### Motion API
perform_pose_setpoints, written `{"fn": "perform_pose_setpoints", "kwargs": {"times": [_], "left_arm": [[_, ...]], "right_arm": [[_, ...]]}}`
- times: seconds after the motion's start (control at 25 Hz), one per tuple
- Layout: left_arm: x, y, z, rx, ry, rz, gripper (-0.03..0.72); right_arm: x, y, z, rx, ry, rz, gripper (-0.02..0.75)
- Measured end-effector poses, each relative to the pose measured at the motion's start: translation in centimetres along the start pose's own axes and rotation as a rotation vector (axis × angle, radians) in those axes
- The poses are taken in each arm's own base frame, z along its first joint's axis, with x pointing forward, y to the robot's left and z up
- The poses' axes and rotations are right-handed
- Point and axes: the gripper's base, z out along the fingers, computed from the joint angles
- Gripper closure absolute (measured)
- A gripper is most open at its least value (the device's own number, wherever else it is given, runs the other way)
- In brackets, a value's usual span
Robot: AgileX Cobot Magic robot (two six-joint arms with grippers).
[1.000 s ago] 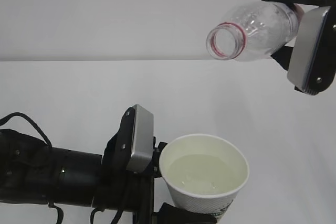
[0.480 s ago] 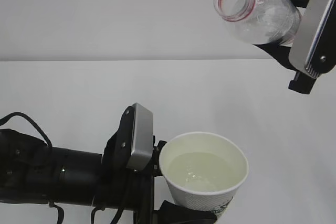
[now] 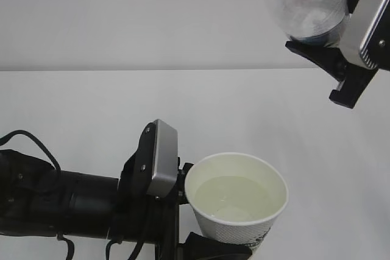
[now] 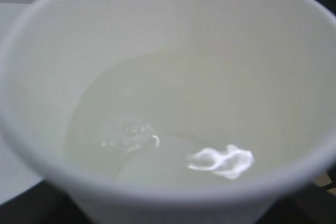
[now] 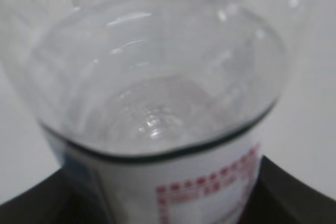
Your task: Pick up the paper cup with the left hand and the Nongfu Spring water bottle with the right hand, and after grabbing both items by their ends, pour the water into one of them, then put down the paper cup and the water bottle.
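Nongfu Spring water bottle (image 3: 308, 7) has swung from tilted to upright; pouring complete. Jaws pinch it; left jaws pinch the filled paper cup (image 3: 236, 196).

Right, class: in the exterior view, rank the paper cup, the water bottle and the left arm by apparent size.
1. Left arm, largest, though nearest the camera.
2. Paper cup.
3. Water bottle, cropped by the frame and partly hidden by the right gripper, so its rank against the cup is unsure.
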Motion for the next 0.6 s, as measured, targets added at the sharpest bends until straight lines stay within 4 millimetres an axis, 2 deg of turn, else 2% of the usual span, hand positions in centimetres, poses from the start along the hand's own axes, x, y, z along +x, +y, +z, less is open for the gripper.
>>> {"fn": "perform_pose_setpoints", "kwargs": {"times": [0.36,0.6], "left_arm": [[-0.01,0.02,0.0,-0.002,-0.001,-0.001,0.148],[-0.01,0.02,0.0,-0.002,-0.001,-0.001,0.151]], "right_arm": [[0.0,0.0,0.0,0.0,0.0,0.16,0.254],[0.0,0.0,0.0,0.0,0.0,0.201,0.255]]}}
